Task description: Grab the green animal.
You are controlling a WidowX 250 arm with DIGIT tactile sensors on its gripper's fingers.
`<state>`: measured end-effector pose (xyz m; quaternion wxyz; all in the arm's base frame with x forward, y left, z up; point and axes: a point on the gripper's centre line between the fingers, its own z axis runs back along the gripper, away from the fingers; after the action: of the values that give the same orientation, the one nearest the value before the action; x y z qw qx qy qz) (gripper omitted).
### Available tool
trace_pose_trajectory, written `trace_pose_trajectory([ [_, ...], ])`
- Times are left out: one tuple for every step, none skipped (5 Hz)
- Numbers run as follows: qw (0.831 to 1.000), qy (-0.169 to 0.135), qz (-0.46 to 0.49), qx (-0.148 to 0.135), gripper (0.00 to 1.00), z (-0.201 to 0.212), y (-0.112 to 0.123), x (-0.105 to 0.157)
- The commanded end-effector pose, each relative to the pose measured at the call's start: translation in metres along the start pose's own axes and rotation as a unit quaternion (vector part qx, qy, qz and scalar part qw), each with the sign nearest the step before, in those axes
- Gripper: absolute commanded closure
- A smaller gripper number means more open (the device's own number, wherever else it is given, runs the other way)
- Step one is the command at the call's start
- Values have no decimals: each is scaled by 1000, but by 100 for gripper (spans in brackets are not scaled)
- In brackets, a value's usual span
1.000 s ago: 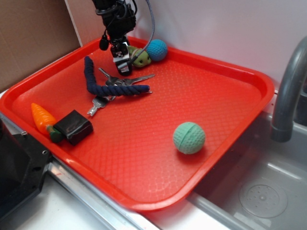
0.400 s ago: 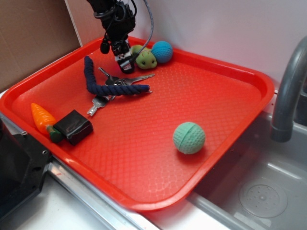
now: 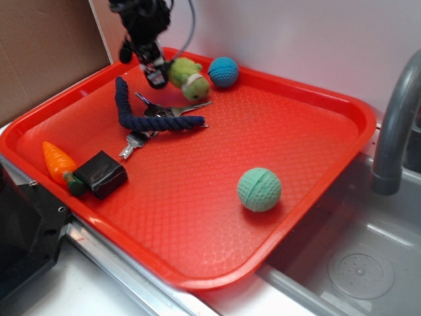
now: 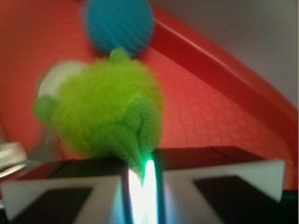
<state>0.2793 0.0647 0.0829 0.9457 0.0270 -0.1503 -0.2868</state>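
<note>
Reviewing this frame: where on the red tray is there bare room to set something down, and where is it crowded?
Bare: the wide middle between the blue rope and the mint ball, and the tray's right rear. Crowded: the far-left corner with the keys, gripper, green animal and teal ball.

The gripper is positioned over the far left corner of the tray, with the plush animal pinched at its tip, just to its right. The crocheted ball is found beyond the animal, further right. Below the gripper, the rope is laid across the keys. The carrot and block are placed well nearer, and the ribbed ball far to the right.
</note>
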Motion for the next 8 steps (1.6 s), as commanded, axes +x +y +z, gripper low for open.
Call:
trace_pose_trajectory([
  [998, -12, -62, 1, 0, 34, -14, 21],
  [998, -3, -58, 5, 0, 24, -11, 20],
  [998, 3, -54, 7, 0, 21, -9, 22],
  [1000, -3, -14, 2, 0, 15, -4, 23],
  [994, 9, -98, -42, 0, 11, -10, 24],
  [999, 7, 30, -33, 0, 11, -4, 25],
  [986, 42, 158, -39, 0, 26, 10, 20],
  [948, 79, 296, -84, 0, 20, 17, 9],
])
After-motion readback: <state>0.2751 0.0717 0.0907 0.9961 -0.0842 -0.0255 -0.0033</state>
